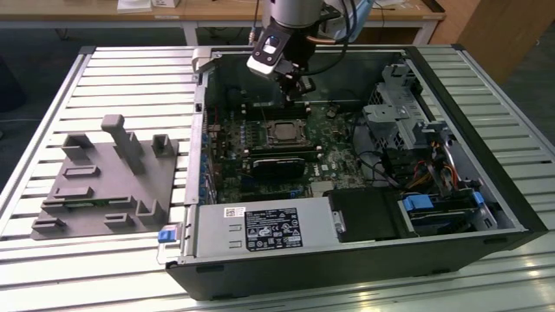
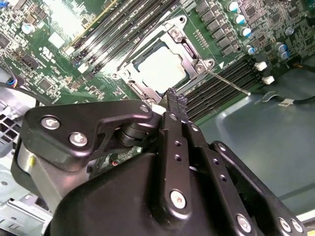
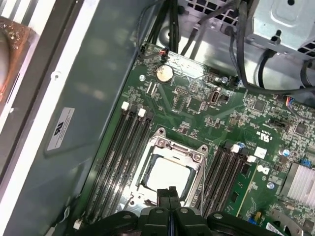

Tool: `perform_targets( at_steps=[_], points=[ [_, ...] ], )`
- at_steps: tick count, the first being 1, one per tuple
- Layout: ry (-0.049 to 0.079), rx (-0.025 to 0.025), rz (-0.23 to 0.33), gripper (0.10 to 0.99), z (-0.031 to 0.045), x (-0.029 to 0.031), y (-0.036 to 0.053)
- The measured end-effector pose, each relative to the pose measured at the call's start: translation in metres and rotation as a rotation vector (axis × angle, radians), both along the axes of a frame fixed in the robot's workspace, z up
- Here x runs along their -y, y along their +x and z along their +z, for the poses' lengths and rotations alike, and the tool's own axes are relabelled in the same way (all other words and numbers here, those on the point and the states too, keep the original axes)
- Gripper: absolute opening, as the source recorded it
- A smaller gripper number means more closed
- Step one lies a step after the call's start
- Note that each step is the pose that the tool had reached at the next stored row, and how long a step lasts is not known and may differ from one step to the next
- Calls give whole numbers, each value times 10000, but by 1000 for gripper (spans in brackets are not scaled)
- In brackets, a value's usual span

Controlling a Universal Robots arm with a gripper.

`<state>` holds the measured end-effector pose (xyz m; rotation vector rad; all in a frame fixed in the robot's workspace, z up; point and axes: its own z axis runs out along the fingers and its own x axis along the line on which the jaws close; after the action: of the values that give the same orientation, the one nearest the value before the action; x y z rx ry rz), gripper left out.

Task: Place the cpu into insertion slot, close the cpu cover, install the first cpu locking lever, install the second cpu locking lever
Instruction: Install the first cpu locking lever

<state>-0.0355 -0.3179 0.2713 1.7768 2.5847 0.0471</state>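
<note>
Slatted metal bench, open computer case lying on it. Claw pinched together, holding nothing, hanging over the green board. Chip seated in the board just below the claw in both wrist views; cover frame lies flat around it

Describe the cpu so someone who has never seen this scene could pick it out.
Find the open computer case on the slatted table, then the green motherboard inside it. Between banks of black memory slots lies the cpu: a small flat square whose pale silvery-grey top, ringed by the metal cpu cover, stands out from the dark slots beside it.
</note>
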Motion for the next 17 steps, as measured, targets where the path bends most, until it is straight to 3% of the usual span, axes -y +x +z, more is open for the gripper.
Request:
perform_targets(
  at_steps=[17],
  points=[
    [-1, 0, 1419, 106, 0, 1, 0]
  ],
)
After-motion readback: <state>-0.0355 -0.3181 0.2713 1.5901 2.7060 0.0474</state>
